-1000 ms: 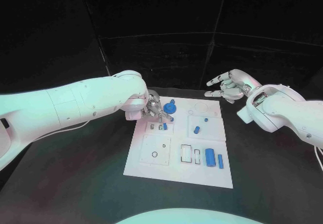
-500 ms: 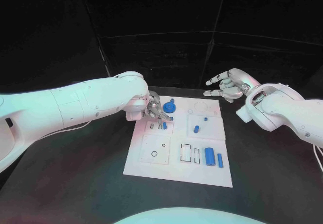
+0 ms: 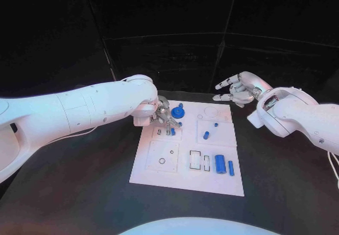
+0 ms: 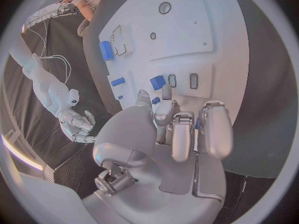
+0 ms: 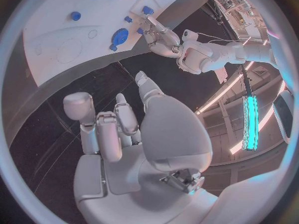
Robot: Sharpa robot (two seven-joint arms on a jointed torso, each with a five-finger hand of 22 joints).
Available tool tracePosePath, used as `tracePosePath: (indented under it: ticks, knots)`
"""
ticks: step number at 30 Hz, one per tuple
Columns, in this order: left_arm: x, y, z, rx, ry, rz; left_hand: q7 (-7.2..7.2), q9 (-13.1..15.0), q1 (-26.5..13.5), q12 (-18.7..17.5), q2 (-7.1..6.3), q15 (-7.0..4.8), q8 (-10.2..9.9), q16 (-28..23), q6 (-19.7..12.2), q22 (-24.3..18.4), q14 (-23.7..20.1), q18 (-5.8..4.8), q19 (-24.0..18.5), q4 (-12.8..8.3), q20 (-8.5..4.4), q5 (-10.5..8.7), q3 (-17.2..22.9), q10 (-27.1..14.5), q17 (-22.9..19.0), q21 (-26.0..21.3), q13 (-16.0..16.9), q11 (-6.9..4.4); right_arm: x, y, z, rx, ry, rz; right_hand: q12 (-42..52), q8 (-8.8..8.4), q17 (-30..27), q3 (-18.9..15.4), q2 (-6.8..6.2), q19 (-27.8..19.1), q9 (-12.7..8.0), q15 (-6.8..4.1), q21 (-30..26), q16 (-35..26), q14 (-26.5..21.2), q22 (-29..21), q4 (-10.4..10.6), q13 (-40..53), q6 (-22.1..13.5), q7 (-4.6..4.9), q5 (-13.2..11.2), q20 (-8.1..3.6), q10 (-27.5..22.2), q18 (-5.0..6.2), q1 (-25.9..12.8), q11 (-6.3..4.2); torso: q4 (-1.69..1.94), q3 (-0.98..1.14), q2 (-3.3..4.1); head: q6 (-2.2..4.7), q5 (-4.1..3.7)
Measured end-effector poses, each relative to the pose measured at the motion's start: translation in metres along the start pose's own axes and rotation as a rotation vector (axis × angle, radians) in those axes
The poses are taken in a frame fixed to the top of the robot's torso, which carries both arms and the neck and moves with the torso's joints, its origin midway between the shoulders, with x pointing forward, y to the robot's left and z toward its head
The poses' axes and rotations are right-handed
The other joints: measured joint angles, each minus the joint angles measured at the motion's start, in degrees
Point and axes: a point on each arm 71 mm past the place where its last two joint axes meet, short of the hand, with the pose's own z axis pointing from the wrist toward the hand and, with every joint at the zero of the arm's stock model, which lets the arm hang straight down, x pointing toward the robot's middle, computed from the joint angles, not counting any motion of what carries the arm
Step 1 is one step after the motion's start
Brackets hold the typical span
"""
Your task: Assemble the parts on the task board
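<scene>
The white task board [image 3: 185,174] lies mid-table. My left hand [image 3: 164,115] hovers over its far left part, fingers bent down, tips beside a small blue piece [image 3: 172,131] standing by two slots. The left wrist view shows that blue piece [image 4: 157,82] just ahead of the fingertips [image 4: 167,92]; whether anything is pinched is hidden. A round blue gear [image 3: 178,113] sits right beside the hand. My right hand [image 3: 239,91] is raised beyond the board's far right corner, fingers spread, holding nothing. A blue cylinder [image 3: 220,164] and bar [image 3: 231,168] lie near the front right.
Two small blue pegs [image 3: 206,135] [image 3: 216,125] stand mid-board. The board's near left panel [image 3: 162,156] has a small round hole. Black table surrounds the board. The right wrist view shows the gear [image 5: 119,36] and my left hand [image 5: 163,35] across the board [image 5: 62,40].
Almost nothing has moved. My left hand has settled slightly over the same far left spot, and the right hand stays raised.
</scene>
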Motion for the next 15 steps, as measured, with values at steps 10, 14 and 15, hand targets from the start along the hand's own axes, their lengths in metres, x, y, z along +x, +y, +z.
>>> tracePosePath:
  ticks: [10, 14, 15]
  knots:
    - [0.0019, -0.002, 0.0026, -0.004, 0.009, 0.015, 0.0, 0.18, 0.25, 0.0, 0.25, 0.0, 0.21, 0.0, 0.0, 0.0, 0.0, 0.0, 0.0, -0.32, 0.0, 0.0, 0.33, 0.0, 0.0, 0.0, 0.01, 0.0, 0.0005, 0.0002, 0.0005, 0.0, 0.002, 0.0, 0.0, 0.0, 0.04, 0.0, 0.0, 0.0, 0.0, 0.0, 0.0, 0.0, 0.0, 0.0, 0.0, 0.0, 0.0, 0.0, 0.0, 0.0, 0.0, 0.0, 0.0, 0.0, -0.01, -0.01, 0.0, -0.17, -0.1]
    - [0.0025, -0.0026, 0.0031, -0.005, 0.013, 0.019, 0.0, 0.29, 0.25, 0.0, 0.25, 0.0, 0.42, 0.0, 0.0, 0.08, 0.0, 0.0, 0.0, -0.32, 0.0, 0.0, 0.32, 0.0, 0.0, 0.0, 0.01, 0.0, 0.0007, 0.0003, 0.0007, 0.0, 0.003, 0.0, 0.0, 0.0, 0.04, 0.0, 0.0, 0.0, 0.0, 0.0, 0.0, 0.0, 0.0, 0.01, 0.0, 0.0, 0.0, 0.0, 0.0, 0.0, 0.0, 0.0, 0.0, 0.0, -0.01, -0.01, -0.01, -0.22, -0.16]
    - [0.0025, -0.0026, 0.0032, -0.005, 0.013, 0.02, 0.0, 0.29, 0.25, 0.0, 0.25, 0.0, 0.45, 0.0, 0.0, 0.08, 0.0, 0.0, 0.0, -0.33, 0.0, 0.0, 0.34, 0.0, 0.0, 0.0, 0.01, 0.0, 0.0008, 0.0003, 0.0008, 0.0, 0.003, 0.0, 0.0, 0.0, 0.04, 0.0, 0.0, 0.0, 0.0, 0.0, 0.0, 0.0, 0.0, 0.01, 0.0, 0.01, 0.0, 0.0, 0.0, 0.0, 0.0, 0.0, 0.0, 0.0, -0.01, -0.01, -0.01, -0.23, -0.18]
